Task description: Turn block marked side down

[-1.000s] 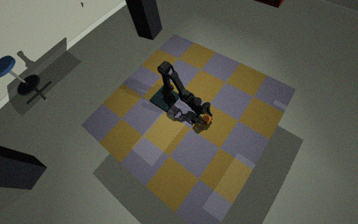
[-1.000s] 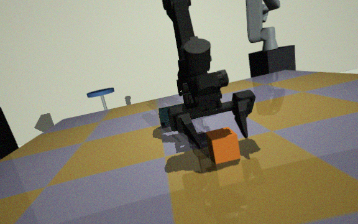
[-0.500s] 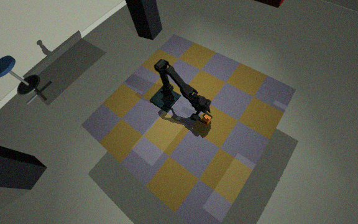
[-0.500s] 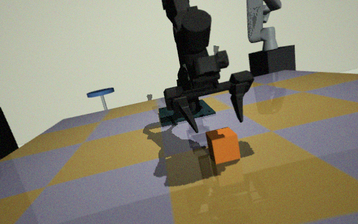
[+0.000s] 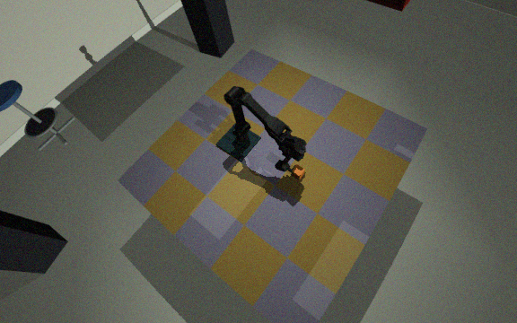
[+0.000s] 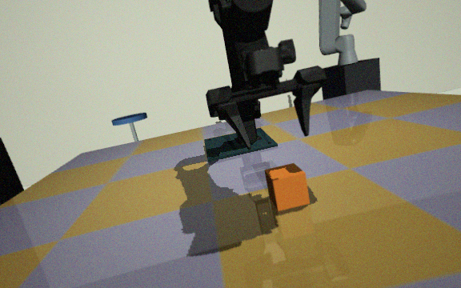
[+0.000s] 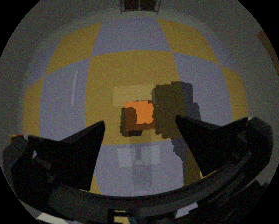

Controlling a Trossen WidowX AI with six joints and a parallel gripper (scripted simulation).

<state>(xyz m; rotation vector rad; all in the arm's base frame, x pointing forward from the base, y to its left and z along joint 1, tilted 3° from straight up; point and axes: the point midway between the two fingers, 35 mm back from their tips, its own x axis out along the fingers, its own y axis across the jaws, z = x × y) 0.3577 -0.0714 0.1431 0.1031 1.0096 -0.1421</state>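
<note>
The orange block [image 5: 299,172] [image 6: 288,190] [image 7: 145,112] rests flat on the checkered yellow and purple table [image 5: 281,224] [image 6: 134,208] [image 7: 132,70]. The faces that show look plain orange, partly shaded on top; I cannot make out a mark. My gripper [image 6: 278,142] [image 7: 141,121] is open and empty, its two black fingers wide apart. It hangs above the table, higher than the block and, in the exterior view, behind it. In the wrist view the block lies between the two fingertips but farther off, below them. The block's underside is hidden.
The arm's dark teal base plate [image 5: 227,143] [image 6: 226,150] is behind the block. The arm's shadow [image 5: 291,188] [image 6: 230,216] [image 7: 170,107] falls beside the block. A blue stool [image 5: 4,95] [image 6: 130,118] and dark pillars stand off the table.
</note>
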